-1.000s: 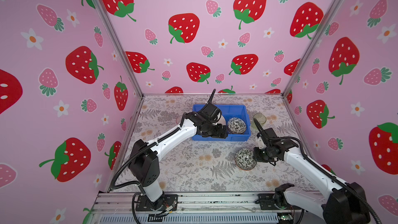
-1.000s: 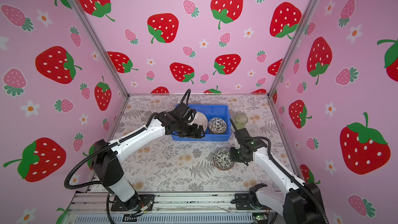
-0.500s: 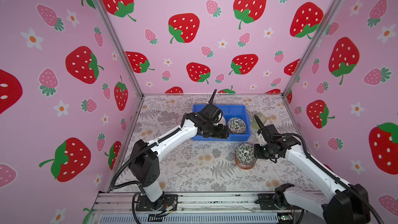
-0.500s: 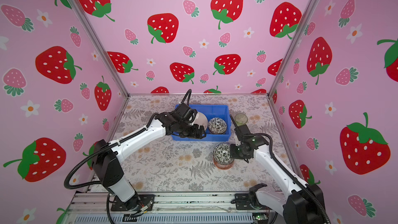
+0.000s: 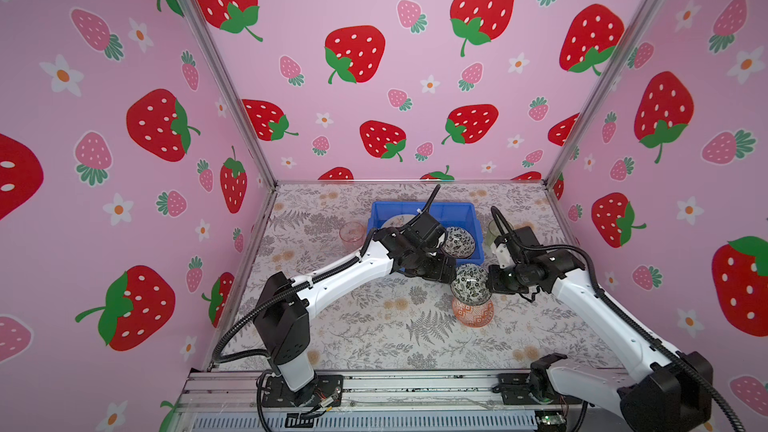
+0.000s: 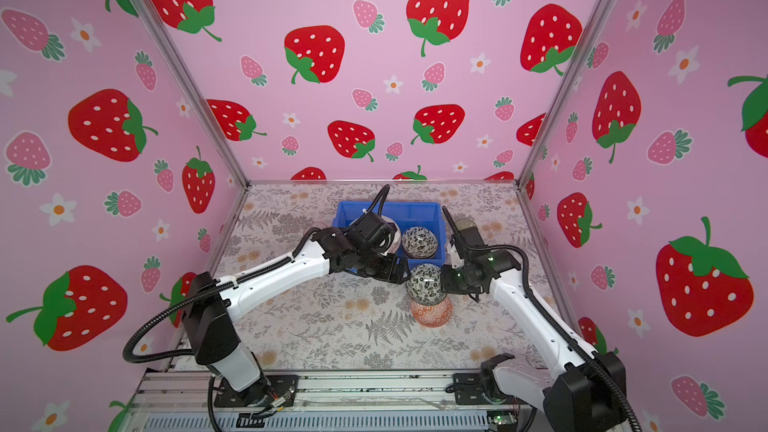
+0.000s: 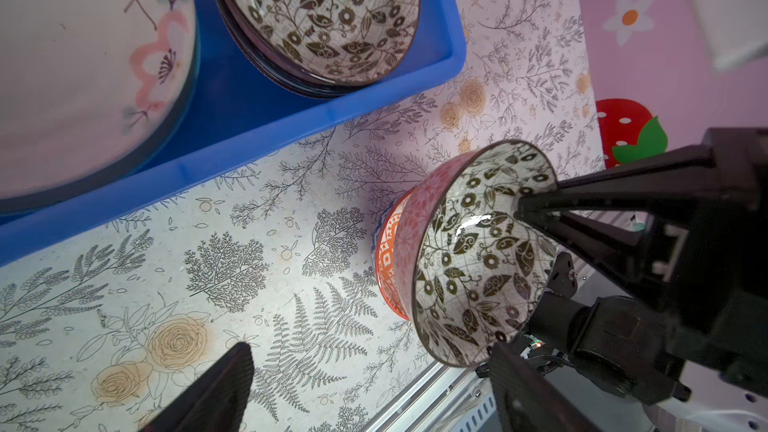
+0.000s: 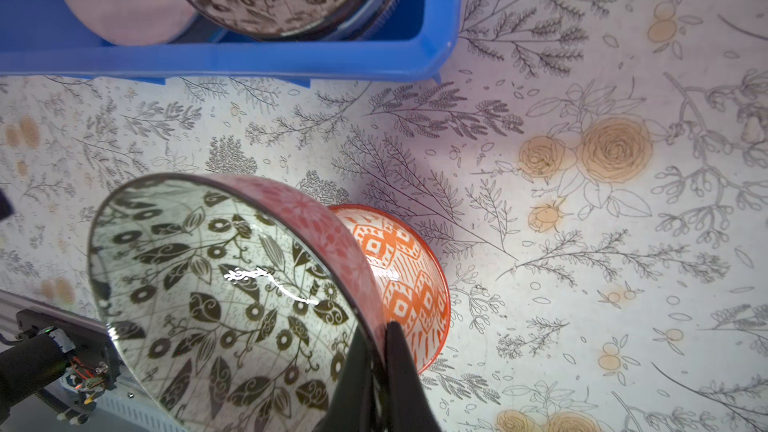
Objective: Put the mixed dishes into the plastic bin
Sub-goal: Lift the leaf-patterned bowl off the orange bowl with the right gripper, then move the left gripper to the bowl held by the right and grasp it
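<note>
R gripper (image 8: 376,363) jaws clamped on rim of tilted b/w bowl (image 8: 216,284), over orange bowl (image 8: 399,276) on tabletop (image 8: 540,243), just outside blue bin (image 8: 249,58). L gripper (image 5: 438,274) jaws wide open, empty, at bin's front wall.

three pink walls close the table in: a back wall (image 5: 395,76), a left wall (image 5: 104,160) and a right wall (image 5: 685,139), all papered with big red strawberries, smaller pink ones and little white flowers. bare metal posts (image 5: 219,72) run up the two back corners. a pale cloth (image 5: 374,334) printed with grey ferns and tan roses covers the table. a silver metal rail (image 5: 415,384) lies along its near edge. the light is soft and even.
</note>
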Controlling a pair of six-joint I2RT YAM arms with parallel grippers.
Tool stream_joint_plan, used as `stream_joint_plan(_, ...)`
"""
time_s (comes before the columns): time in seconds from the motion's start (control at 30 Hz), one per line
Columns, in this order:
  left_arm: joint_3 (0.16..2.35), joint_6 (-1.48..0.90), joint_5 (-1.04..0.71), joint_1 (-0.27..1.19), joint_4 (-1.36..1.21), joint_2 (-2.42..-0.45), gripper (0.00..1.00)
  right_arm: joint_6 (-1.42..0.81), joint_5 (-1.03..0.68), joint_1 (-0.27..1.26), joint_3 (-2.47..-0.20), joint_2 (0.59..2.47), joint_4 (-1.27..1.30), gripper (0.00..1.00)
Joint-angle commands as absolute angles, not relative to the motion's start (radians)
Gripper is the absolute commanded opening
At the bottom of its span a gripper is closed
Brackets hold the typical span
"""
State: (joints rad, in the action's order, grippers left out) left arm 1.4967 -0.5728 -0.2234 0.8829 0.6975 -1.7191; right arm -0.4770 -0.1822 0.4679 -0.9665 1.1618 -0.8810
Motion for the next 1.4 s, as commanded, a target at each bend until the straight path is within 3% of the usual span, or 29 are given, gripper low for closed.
stream_joint_plan(0.0,1.534,-0.572,-0.198,0.892,0.709,-1.755,0.92,-0.469,-0.221,0.487,-1.013,1.177,-0.875,0.03)
stream_joint_plan(0.2,1.592,-0.559,-0.167,0.896,0.753,-1.802,0.89,-0.483,-0.221,0.526,-1.038,1.205,-0.853,0.03)
stream_joint_plan(0.33,1.624,-0.548,-0.143,0.902,0.784,-1.825,0.82,-0.483,-0.221,0.540,-1.040,1.219,-0.837,0.03)
stream_joint_plan(0.53,1.649,-0.537,-0.112,0.905,0.808,-1.853,0.68,-0.485,-0.219,0.546,-1.034,1.223,-0.823,0.03)
stream_joint_plan(0.83,1.656,-0.535,-0.132,0.911,0.811,-1.868,0.38,-0.473,-0.203,0.546,-1.038,1.236,-0.818,0.03)
stream_joint_plan(1.37,1.660,-0.535,-0.165,0.920,0.819,-1.881,0.12,-0.457,-0.202,0.546,-1.058,1.259,-0.813,0.03)
